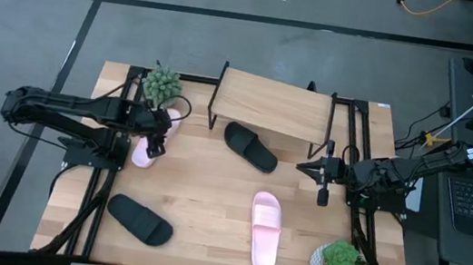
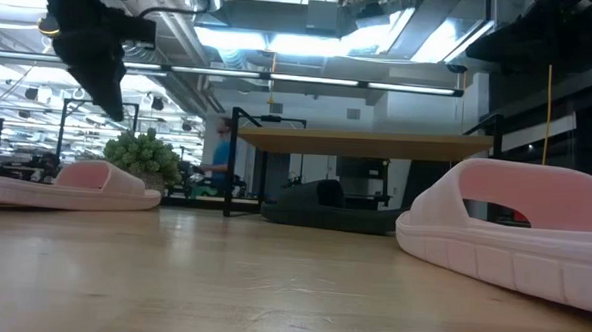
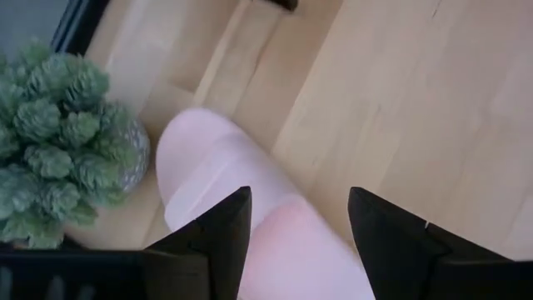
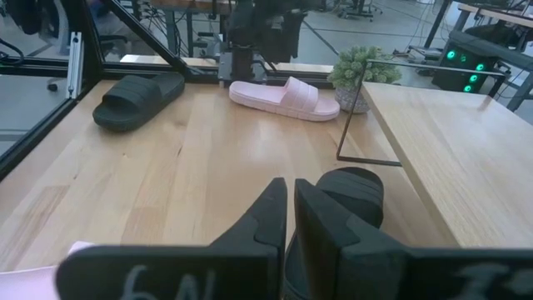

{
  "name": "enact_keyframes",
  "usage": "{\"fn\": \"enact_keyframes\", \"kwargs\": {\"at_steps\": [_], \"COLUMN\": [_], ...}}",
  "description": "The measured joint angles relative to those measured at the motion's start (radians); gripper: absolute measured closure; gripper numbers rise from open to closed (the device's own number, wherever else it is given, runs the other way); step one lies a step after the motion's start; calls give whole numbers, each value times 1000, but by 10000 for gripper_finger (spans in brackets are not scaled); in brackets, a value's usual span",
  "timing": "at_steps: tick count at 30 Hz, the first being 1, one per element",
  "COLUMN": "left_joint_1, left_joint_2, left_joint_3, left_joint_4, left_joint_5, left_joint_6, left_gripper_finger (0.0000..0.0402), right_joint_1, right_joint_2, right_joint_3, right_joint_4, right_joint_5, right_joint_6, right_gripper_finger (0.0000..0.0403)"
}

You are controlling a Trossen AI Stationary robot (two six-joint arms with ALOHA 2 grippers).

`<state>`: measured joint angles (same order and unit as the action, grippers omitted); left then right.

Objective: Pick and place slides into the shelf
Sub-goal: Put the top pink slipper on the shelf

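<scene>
- Four slides lie on the wooden tabletop (image 1: 201,192): two pale pink, two black.
- One black slide (image 1: 250,146) sits just in front of the shelf (image 1: 272,105), its far end at the shelf's front edge.
- The second black slide (image 1: 140,220) lies near the tabletop's front left corner, well apart from the others.
- One pink slide (image 1: 264,229) lies toward the front right, pointing front to back.
- The other pink slide (image 1: 143,150) is at the left, beside a potted plant; the left arm covers most of it from above.
- There is one shelf, a pale plank on thin black legs at the back of the tabletop, with no slides on it.
- Two small potted plants stand on the tabletop: one (image 1: 162,86) at the back left, one (image 1: 338,264) at the front right.
- The left tool (image 3: 296,225) hangs directly over the left pink slide with its fingers partly open, one to each side of the strap; whether they touch it cannot be told.
- The right tool (image 1: 326,174) waits at the right edge, near the shelf's right end, fingers pressed together and holding nothing.
</scene>
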<state>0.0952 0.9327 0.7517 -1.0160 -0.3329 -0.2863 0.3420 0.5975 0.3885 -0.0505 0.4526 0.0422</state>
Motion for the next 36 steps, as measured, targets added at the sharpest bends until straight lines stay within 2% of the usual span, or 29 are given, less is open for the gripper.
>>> {"fn": "enact_keyframes", "kwargs": {"at_steps": [11, 18, 25, 36], "left_joint_1": [0, 1, 17, 61], "left_joint_2": [215, 318, 369, 398], "left_joint_3": [0, 0, 0, 1], "left_joint_4": [-74, -75, -58, -54], "left_joint_5": [-5, -77, -158, -157], "left_joint_6": [58, 54, 52, 53], "left_gripper_finger": [209, 209, 209, 209], "right_joint_1": [0, 0, 0, 0], "right_joint_2": [53, 81, 84, 84], "right_joint_3": [0, 0, 0, 0], "right_joint_4": [-3, -3, -4, -8], "right_joint_5": [0, 0, 0, 0], "right_joint_6": [-1, -1, -2, -2], "right_gripper_finger": [373, 373, 373, 373]}}
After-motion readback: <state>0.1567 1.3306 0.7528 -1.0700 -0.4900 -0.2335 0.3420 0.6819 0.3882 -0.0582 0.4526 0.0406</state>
